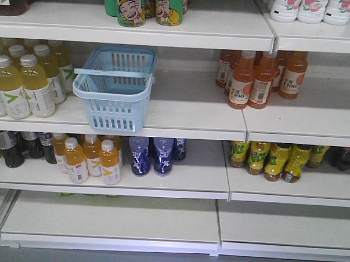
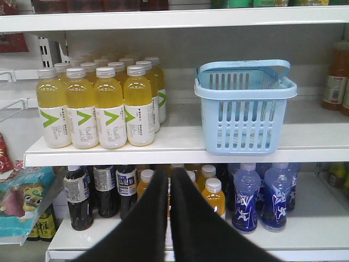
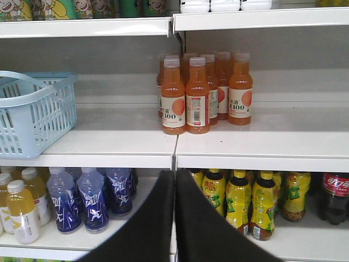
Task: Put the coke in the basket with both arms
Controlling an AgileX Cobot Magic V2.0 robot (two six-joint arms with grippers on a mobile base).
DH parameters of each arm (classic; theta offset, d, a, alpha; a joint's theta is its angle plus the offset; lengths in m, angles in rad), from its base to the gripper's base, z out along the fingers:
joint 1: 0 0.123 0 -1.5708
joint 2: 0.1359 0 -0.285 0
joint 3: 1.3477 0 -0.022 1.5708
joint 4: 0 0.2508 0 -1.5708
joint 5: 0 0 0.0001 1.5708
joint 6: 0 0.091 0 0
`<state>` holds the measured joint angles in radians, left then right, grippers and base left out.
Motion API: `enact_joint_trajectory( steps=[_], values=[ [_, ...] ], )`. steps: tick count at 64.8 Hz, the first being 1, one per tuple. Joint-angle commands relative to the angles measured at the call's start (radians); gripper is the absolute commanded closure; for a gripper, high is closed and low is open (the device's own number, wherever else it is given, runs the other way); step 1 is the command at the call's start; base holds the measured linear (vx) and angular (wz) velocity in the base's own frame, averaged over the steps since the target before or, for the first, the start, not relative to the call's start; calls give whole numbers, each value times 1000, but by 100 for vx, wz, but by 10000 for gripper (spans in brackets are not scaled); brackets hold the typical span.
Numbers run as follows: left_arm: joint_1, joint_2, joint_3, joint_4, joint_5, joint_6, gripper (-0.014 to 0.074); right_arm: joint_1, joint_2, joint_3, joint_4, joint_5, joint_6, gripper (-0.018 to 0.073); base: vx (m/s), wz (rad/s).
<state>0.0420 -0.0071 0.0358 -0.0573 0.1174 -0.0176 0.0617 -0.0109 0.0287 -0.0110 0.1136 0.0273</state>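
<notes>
White shop shelving stocked with bottled drinks; a light-blue basket (image 1: 115, 114) stands on the middle shelf (image 1: 187, 117).
The basket sits upright at the front edge of that shelf, between the yellow bottles (image 1: 26, 84) towards its left end and the orange bottles (image 1: 258, 79) to the right, touching neither group. The left gripper (image 2: 169, 177) and the right gripper (image 3: 174, 177) each show black fingers pressed together, only a thin slit between them, gripping nothing.
</notes>
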Motion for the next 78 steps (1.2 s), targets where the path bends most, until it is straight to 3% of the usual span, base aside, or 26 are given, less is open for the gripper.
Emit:
enact_joint_trajectory(
  steps=[1, 78],
  values=[
    [0, -19, -34, 0, -74, 0, 602, 1, -13, 7, -5, -73, -3, 569, 6, 0],
    [0, -19, -34, 0, -74, 0, 602, 1, -13, 7, -5, -73, -3, 569, 4, 0]
  ],
)
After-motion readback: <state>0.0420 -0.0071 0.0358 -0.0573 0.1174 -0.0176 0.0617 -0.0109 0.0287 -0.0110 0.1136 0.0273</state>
